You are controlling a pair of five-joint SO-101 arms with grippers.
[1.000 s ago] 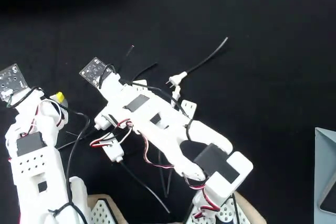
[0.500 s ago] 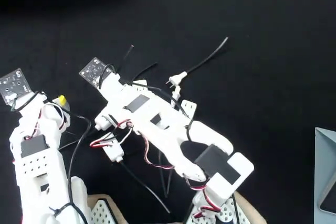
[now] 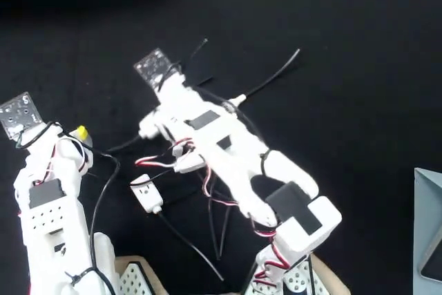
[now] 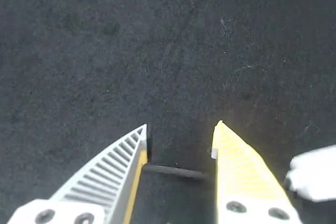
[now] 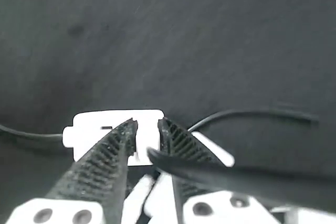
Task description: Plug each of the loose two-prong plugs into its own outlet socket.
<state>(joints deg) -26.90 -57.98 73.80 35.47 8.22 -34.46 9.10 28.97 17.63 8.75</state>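
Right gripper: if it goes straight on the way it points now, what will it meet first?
Most likely the white socket, which lies right at the tip of the right gripper. It may already touch it; depth is unclear. Beyond it lies the black table.

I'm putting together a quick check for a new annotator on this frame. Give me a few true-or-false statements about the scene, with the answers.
1. The left hand is open, with a thin black cord crossing the gap. True.
2. The table has a white cover. False: it is black.
3. A white outlet socket lies on the table between the two arms. True.
4. The left hand grips a white plug. False: it grips nothing; a white plug lies on the table beside the right arm.
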